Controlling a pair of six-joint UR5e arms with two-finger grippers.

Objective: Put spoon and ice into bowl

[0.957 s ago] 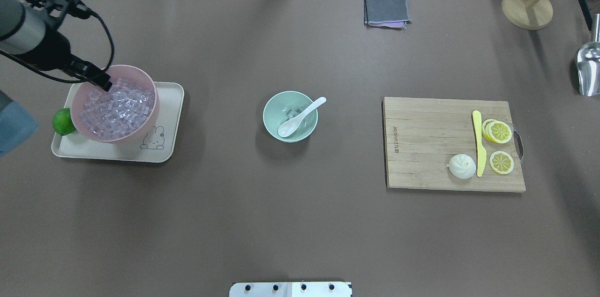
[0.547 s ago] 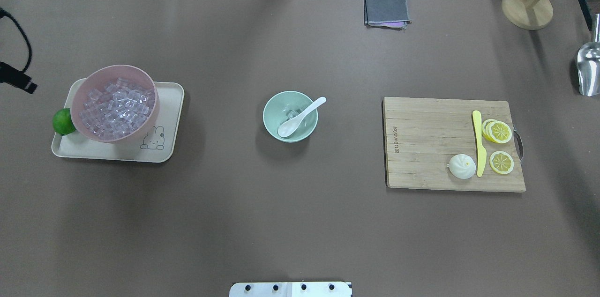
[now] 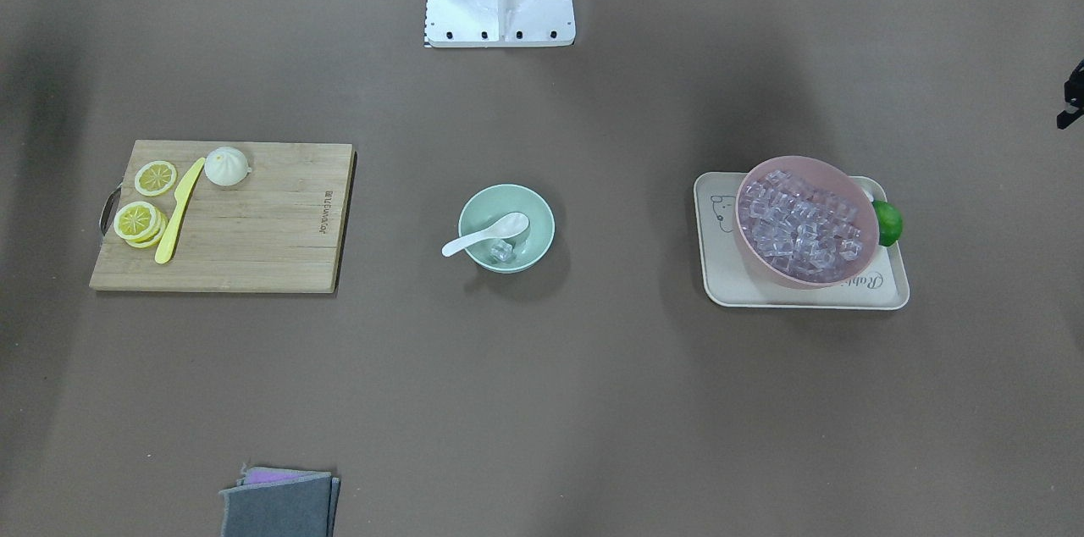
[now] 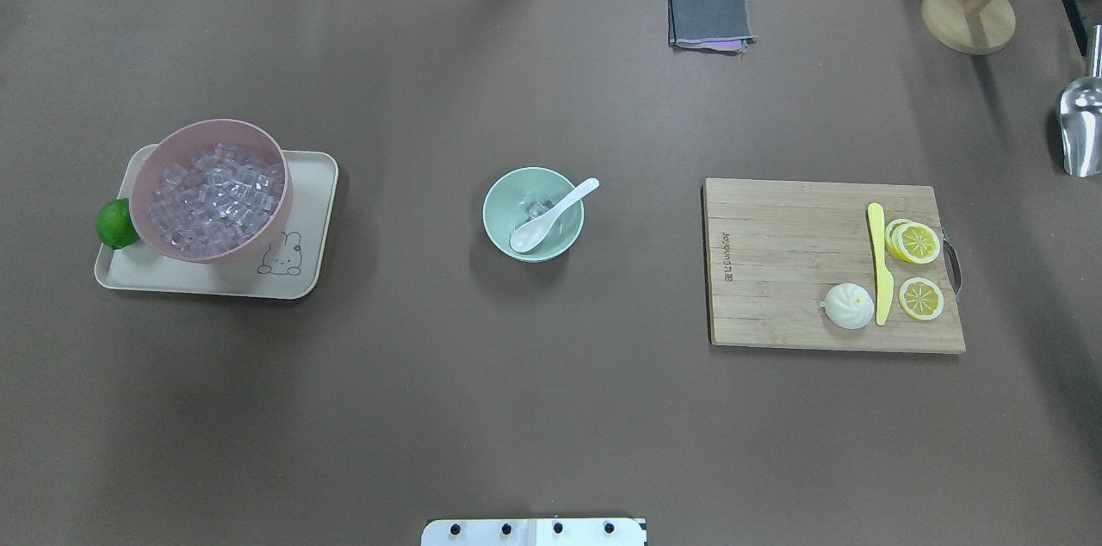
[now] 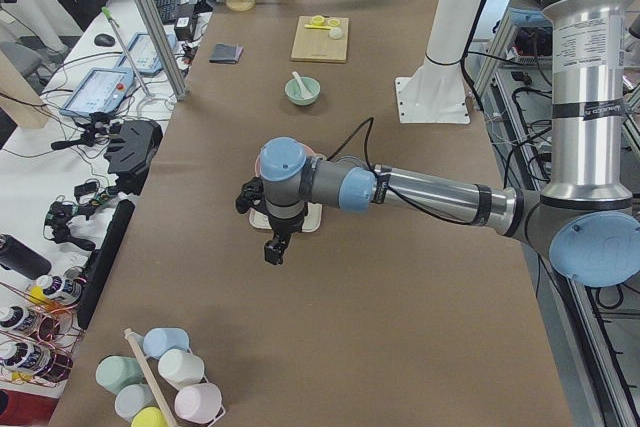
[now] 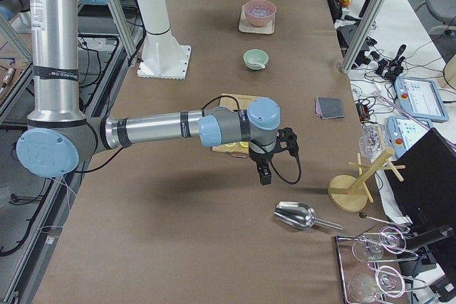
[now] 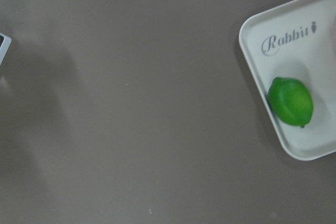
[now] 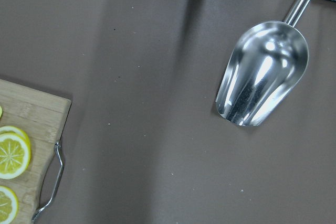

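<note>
The mint-green bowl (image 4: 493, 210) stands at the table's middle, also in the front view (image 3: 543, 225). The white spoon (image 4: 551, 214) lies in it, scoop down inside and handle over the rim (image 3: 464, 244). A few clear ice cubes (image 4: 538, 207) lie in the bowl beside the scoop (image 3: 502, 250). My left gripper (image 5: 273, 247) hangs past the tray's outer end. My right gripper (image 6: 264, 174) hangs beyond the cutting board near the metal scoop. Both are far from the bowl. I cannot tell whether either is open or shut.
A pink bowl (image 4: 211, 189) full of ice stands on a cream tray (image 4: 312, 184) with a lime (image 4: 114, 223) beside it. A cutting board (image 4: 792, 262) holds a yellow knife (image 4: 878, 262), lemon slices and a bun. A metal scoop (image 8: 262, 72), grey cloth (image 4: 709, 16) and wooden stand (image 4: 967, 15) are at the edges.
My left arm has drawn back from over the pink bowl to the left and out of the overhead view. The bowl, spoon and ice have not moved.
</note>
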